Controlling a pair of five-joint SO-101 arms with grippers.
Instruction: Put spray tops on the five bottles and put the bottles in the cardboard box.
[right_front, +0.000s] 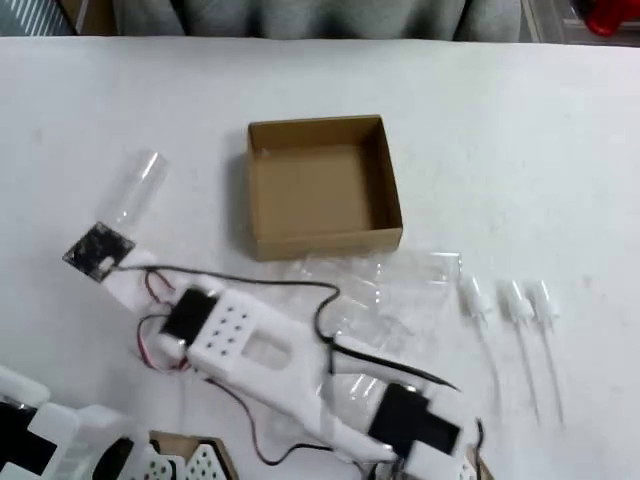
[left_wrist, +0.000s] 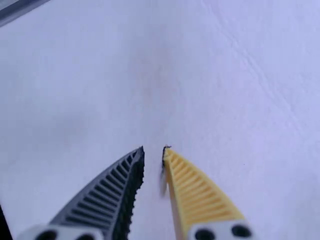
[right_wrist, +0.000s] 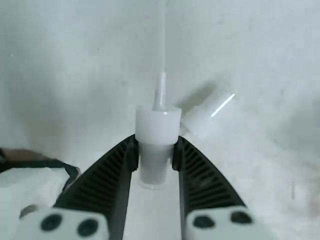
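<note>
You will find no text, label, number or sign you can read here. The cardboard box (right_front: 325, 240) at 12 o'clock on the table shows plain brown walls, and the spray tops (right_front: 515, 300) at 4 o'clock are plain white with no legible print.

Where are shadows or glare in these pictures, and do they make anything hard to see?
Right wrist view: the lying clear bottle casts a dark shadow on the table and carries a bright glint; the held spray top in the right gripper is evenly lit. High view: the clear bottle shows mainly by pale reflections.
</note>
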